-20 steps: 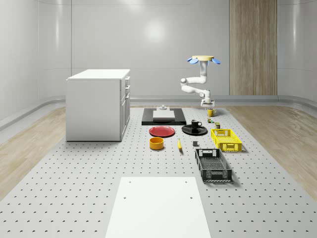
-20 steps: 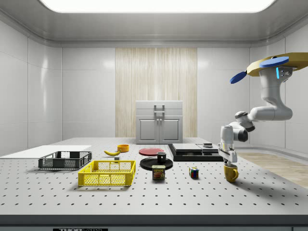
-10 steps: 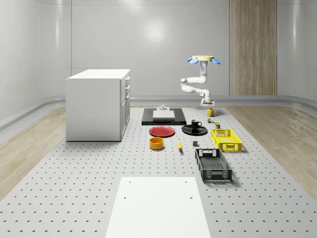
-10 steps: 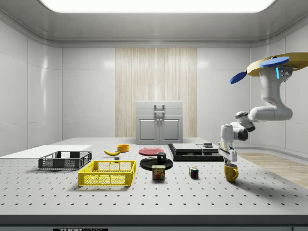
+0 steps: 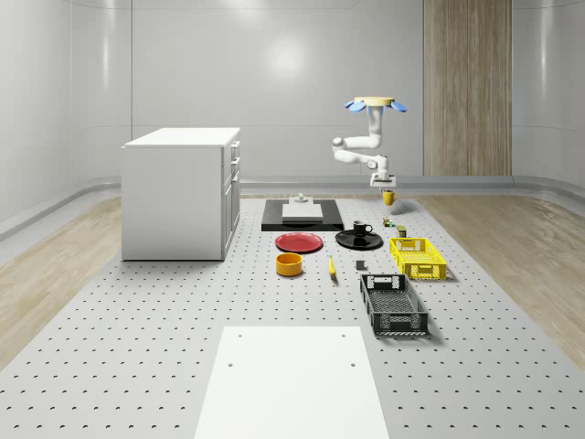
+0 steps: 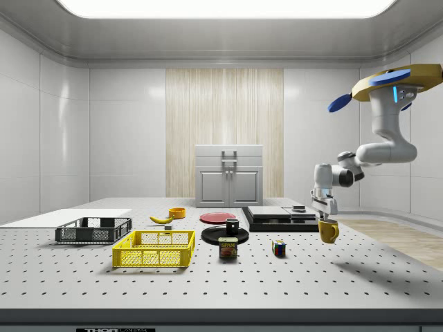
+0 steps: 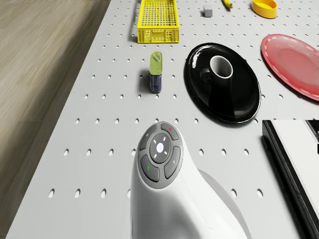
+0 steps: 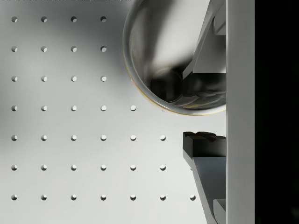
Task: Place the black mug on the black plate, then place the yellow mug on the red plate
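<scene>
- One mug is in my pincer [image 6: 328, 220]: the yellow mug [image 6: 329, 231], pinched by its rim and hanging clear above the table [image 6: 221, 277] at the side view's right.
- In the wrist view one finger [image 8: 205, 42] sits inside the mug's mouth [image 8: 159, 56] and the other finger [image 8: 205, 144] sits outside the wall, so my pincer is closed narrow on that rim.
- My drone body [image 6: 396, 77] hovers high above the table's far right part in the whole-scene view, with the arm [image 5: 361, 151] bent down to the mug [image 5: 388, 197].
- The black mug [image 7: 219, 68] stands upright on the black plate [image 7: 234, 99] (a little off its middle, away from the crate side).
- The red plate [image 7: 294, 62] lies flat just beside the black plate, apart from it, bare on top.
- A tin can [image 7: 156, 72] stands on the other side of the black plate, near it but not touching.
- A yellow crate [image 7: 158, 20] lies beyond the can, and in the whole-scene view a black crate [image 5: 393, 304] lies nearer the camera than it.
- A yellow bowl [image 5: 289, 264] sits near the red plate [image 5: 300, 242], with a banana [image 5: 331, 266] just beside it.
- A small coloured cube [image 6: 279, 248] rests on the table between the can [image 6: 228, 247] and my hanging mug.
- A black slab [image 5: 303, 214] with a pale block on it lies behind the plates, and a white cabinet [image 5: 181, 192] stands at the whole-scene view's left.
</scene>
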{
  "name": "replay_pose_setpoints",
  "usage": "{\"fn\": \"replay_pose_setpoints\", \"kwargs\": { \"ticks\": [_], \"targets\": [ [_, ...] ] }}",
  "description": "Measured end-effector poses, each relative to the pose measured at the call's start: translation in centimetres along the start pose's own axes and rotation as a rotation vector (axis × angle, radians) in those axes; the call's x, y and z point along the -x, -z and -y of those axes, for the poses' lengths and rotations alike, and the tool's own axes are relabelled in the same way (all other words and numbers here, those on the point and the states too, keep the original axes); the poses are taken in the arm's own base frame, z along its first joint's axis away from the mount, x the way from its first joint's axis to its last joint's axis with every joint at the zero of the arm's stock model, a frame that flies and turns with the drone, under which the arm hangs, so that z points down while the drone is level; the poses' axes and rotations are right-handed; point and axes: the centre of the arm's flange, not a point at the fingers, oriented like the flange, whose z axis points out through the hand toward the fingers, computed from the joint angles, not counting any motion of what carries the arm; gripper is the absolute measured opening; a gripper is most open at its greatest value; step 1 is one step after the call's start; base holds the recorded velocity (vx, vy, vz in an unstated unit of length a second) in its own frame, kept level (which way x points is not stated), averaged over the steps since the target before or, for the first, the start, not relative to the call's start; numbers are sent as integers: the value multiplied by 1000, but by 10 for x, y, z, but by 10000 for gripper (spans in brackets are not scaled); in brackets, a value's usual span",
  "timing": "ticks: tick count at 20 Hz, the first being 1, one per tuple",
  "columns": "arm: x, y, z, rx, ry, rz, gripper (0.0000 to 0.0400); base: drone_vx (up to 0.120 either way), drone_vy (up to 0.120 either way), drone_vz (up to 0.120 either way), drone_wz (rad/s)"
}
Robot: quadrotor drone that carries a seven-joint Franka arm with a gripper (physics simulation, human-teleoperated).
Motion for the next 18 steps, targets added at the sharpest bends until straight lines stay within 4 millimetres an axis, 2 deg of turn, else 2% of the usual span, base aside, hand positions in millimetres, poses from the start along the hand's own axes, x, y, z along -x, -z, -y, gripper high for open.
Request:
{"fn": "replay_pose_setpoints", "kwargs": {
  "ticks": [4,18],
  "targets": [
    [0,2,0,0,0,0,110,120,-120,120,0],
    [0,4,0,0,0,0,110,120,-120,11,0]
  ]
}}
